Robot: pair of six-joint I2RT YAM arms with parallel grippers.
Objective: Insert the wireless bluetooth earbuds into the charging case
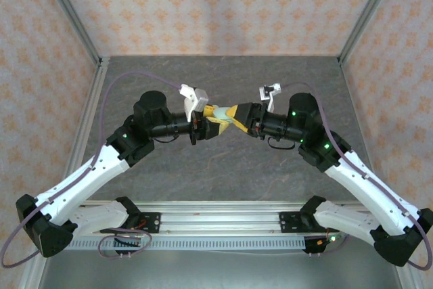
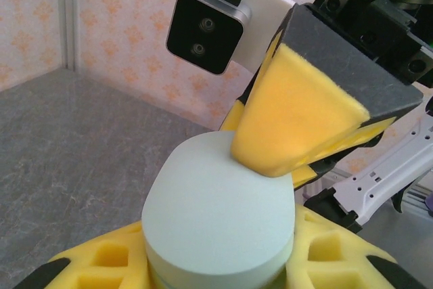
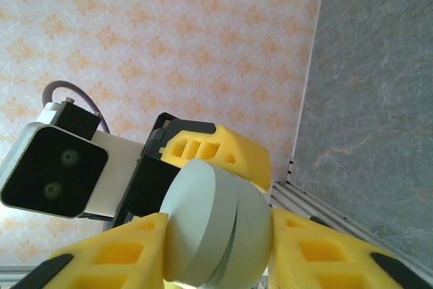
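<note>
Your charging case (image 1: 221, 111) is held in the air over the middle of the tabletop (image 1: 270, 167), pinched between both grippers. It's not resting on the surface.

Left gripper (image 1: 211, 121): closed on the case. In the left wrist view the yellow foam fingers (image 2: 101, 258) sit on either side of the case's near end, with the flat pale green lid face up.

Right gripper (image 1: 233, 114): comes in from the opposite side and also grips the case. In the left wrist view one of its pads (image 2: 291, 120) presses on the far edge of the lid. In the right wrist view the case sits edge-on between its two fingers, one flat face against each finger. The seam between the case halves looks partly open there.

The two arms meet nearly head-on, with fingertips just beside each other around the case.

Surface: grey stone-look tabletop, with an aluminium rail (image 1: 216, 221) along the near edge carrying both arm bases.

Room: pinkish wallpaper with an orange floral pattern (image 1: 203, 5) on the far and side walls, and aluminium frame posts (image 1: 74, 18) at the far corners. A purple cable (image 1: 115, 89) loops off each arm.
</note>
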